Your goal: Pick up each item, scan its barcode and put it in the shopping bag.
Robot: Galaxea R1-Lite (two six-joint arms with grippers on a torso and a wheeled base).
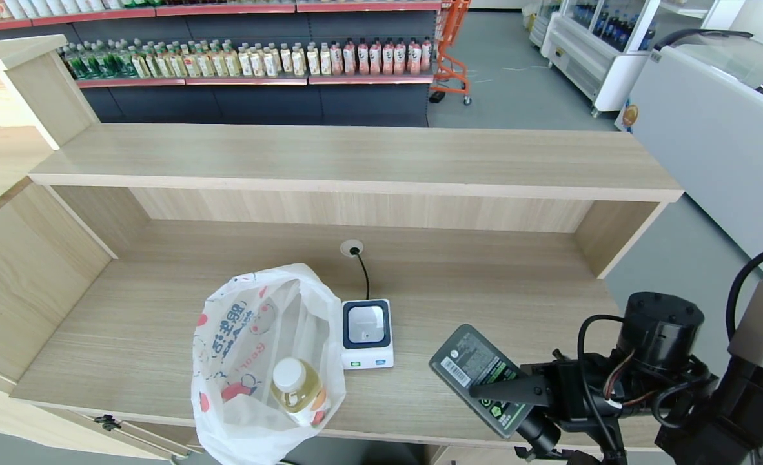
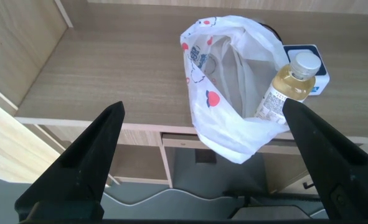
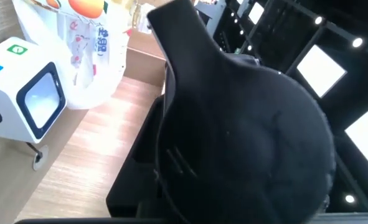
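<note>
Fingers of the right gripper [image 1: 507, 391] pinch a dark flat packet [image 1: 481, 378] by its edge, barcode label up, at 4 o'clock from the scanner [image 1: 367, 333]; only the upper finger shows, the other being hidden under the packet. At the scanner's 9 o'clock the white shopping bag [image 1: 252, 361] stands open on the counter [image 1: 485, 284], holding a bottle [image 1: 297, 387] of yellow drink with a white cap, its base lost in the folds.

From the left wrist, the left gripper [image 2: 203, 109] hangs with fingers [image 2: 78, 174] spread wide and empty, off the counter's near edge. The shopping bag [image 2: 224, 118] droops over that edge, the bottle [image 2: 289, 87] leaning inside, the scanner [image 2: 317, 59] partly hidden behind it.

From the right wrist, the packet [image 3: 246, 137] covers the fingers. The scanner [image 3: 28, 99] sits touching the shopping bag [image 3: 90, 56], which is cut off at the edge.
</note>
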